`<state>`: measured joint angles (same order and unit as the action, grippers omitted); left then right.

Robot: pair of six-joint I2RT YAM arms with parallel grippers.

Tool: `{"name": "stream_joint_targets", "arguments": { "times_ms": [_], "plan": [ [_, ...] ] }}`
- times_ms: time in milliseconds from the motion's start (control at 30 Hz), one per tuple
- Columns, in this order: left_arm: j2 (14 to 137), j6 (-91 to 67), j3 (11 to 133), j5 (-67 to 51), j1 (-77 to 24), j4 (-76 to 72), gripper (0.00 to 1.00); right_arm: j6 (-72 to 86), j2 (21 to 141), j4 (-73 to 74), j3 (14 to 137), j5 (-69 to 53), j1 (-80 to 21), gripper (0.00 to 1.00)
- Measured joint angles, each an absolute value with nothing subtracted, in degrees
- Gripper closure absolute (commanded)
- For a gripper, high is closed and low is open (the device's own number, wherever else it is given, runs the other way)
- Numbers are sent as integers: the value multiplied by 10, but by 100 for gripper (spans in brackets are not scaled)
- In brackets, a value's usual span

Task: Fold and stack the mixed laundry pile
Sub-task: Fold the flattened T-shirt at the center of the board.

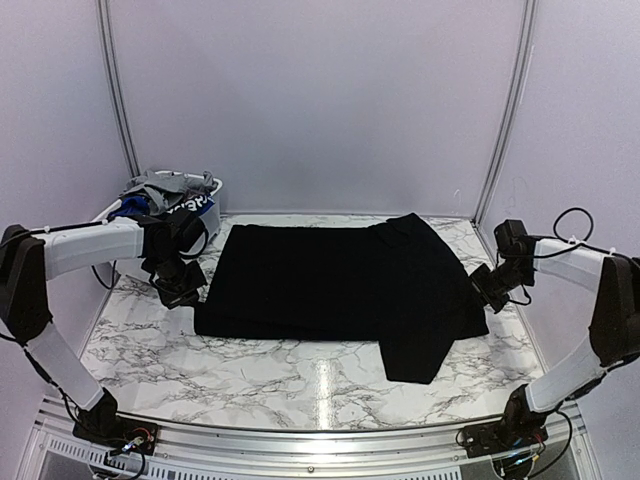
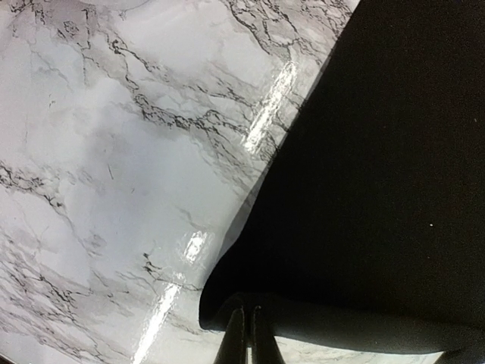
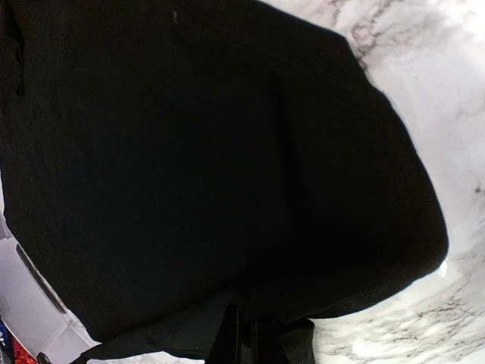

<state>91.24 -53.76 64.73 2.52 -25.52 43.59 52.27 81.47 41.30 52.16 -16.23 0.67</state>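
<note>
The black garment (image 1: 300, 280) is laid flat on the marble table (image 1: 260, 370), just beside the white basket (image 1: 213, 186). Only its side far from the basket is folded over, so the folding looks just begun. The rest of the laundry pile, with a grey piece (image 1: 160, 185) and a blue piece (image 1: 130, 207), is heaped in the basket. Nothing is stacked yet.

The left gripper (image 1: 180, 290) is at the garment's edge nearest the basket, the right gripper (image 1: 490, 285) at the edge farthest from it. Both jaws are squeezed tight, and the cloth edge seems to be pinched in each.

White letters are seen on something blue at the basket, but they cannot be read.
</note>
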Motion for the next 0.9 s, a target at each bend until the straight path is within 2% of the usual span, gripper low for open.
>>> {"name": "stream_joint_targets", "arguments": {
  "times_ms": [367,900],
  "plan": [
    [955,-518,651,38,-245,408,100,518,891,373,561,-173,16,100],
    [1003,-495,688,53,-235,384,100,505,931,356,592,-189,36,100]
  ]
}}
